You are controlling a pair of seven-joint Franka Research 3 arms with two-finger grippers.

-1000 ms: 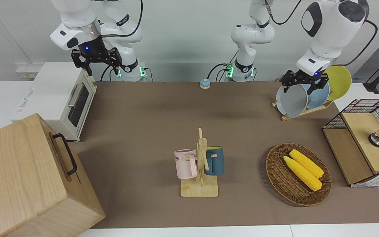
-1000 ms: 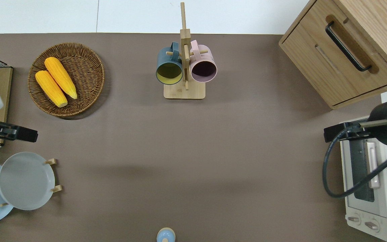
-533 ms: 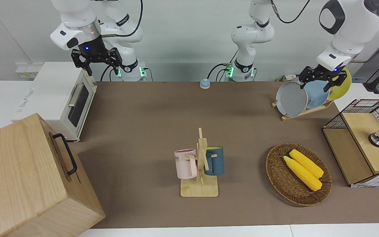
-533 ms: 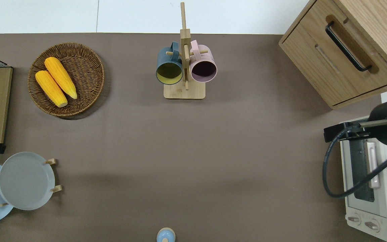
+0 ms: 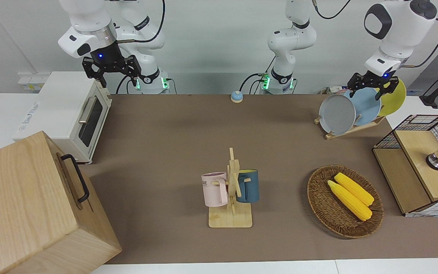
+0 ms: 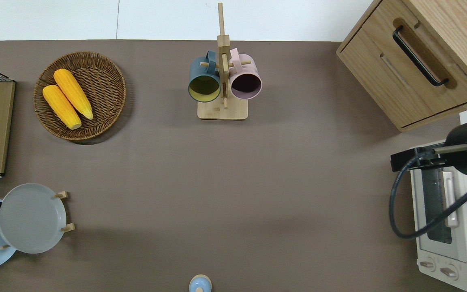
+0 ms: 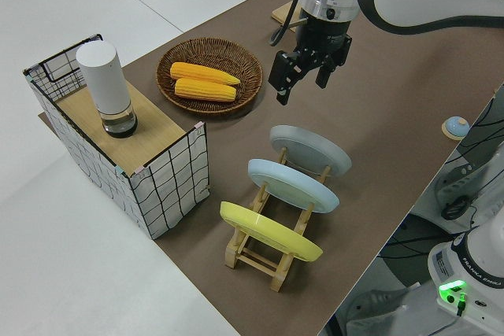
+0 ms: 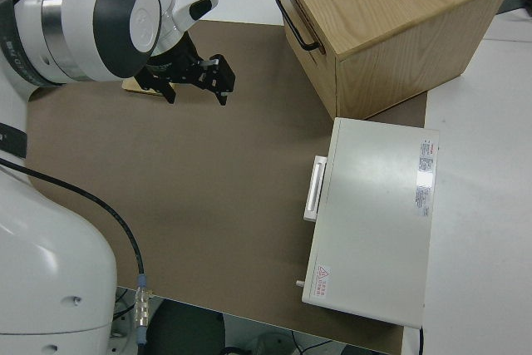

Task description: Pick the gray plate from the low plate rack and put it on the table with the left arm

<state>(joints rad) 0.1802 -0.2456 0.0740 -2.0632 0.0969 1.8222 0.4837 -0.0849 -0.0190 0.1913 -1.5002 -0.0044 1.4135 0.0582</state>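
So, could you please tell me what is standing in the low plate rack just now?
The low plate rack holds three upright plates: the gray plate, a sky-blue plate and a yellow plate. The left gripper hangs above them, jaws open. The plates hide most of the slats.

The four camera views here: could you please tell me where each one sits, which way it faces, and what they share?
Front view: across the table, facing the robots; both arms show, left end effector open over the sky-blue plate.
Overhead view: straight down; the end effector's tip shows at the frame's edge by the low plate rack.
Left side view: raised at the left arm's end, looking along the rack; left arm shows.
Right side view: beside the parked right arm's open end effector, toward the toaster oven.
Shared: front and overhead both show the corn basket.
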